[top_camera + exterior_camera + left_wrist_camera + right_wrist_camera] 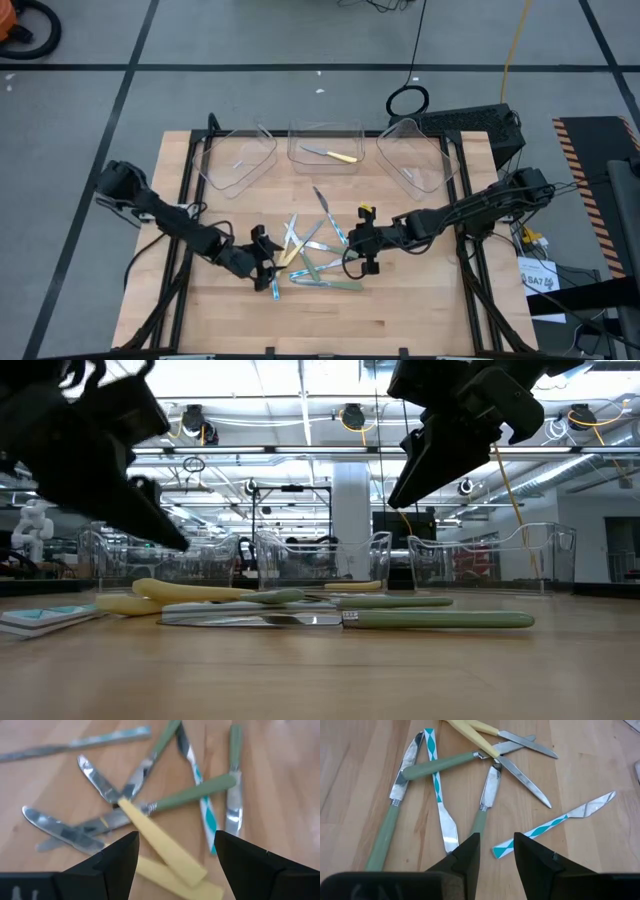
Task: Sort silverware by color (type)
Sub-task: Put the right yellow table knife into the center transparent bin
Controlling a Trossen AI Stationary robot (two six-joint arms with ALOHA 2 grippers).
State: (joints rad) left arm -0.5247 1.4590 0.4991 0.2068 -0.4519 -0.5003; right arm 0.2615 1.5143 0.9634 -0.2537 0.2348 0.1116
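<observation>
Left gripper (172,852) parted above yellow-handled knives (165,850), seemingly clear

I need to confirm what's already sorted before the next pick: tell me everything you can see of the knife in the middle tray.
The yellow-handled knife is slim, with a pale yellow handle and a shiny silver blade that looks like metal. It lies flat and alone on the floor of the middle clear tray at the table's far edge, set at a slant, handle towards the right arm's side. Neither hand is near it.
</observation>
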